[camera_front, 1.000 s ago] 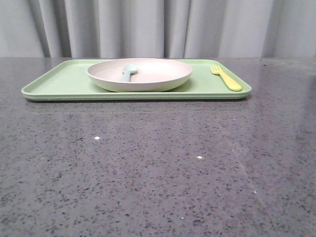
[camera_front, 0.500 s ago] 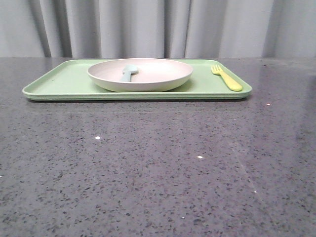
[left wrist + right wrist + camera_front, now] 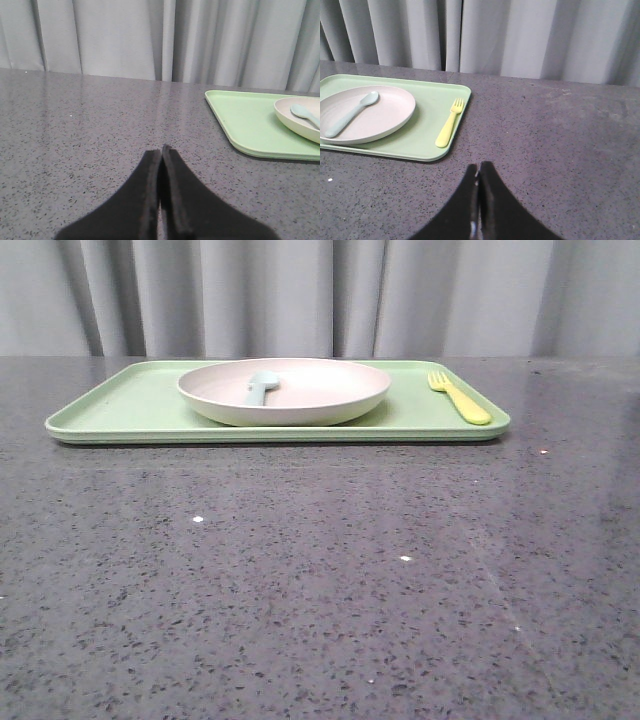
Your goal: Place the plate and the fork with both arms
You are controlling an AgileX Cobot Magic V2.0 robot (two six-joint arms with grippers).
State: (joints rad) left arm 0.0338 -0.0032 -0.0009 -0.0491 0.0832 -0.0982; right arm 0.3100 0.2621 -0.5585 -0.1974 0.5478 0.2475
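Left gripper (image 3: 161, 150) jaws closed, empty, above bare counter (image 3: 320, 580), well apart from tray (image 3: 130, 405). Right gripper (image 3: 479, 167) jaws closed too, empty, near tray's corner. Plate (image 3: 320, 400) sits mid-tray w/ a blue-grey spoon (image 3: 260, 386) in it. Fork (image 3: 459, 397) lies on tray beside plate, at robot's right end.

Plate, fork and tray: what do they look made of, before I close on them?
The plate looks like matte off-white plastic or bamboo fibre: dull, no sharp glints. The fork looks like moulded yellow plastic, thick, one piece, soft sheen. The tray looks like matte pale green plastic of the same kind. None can be confirmed by sight.
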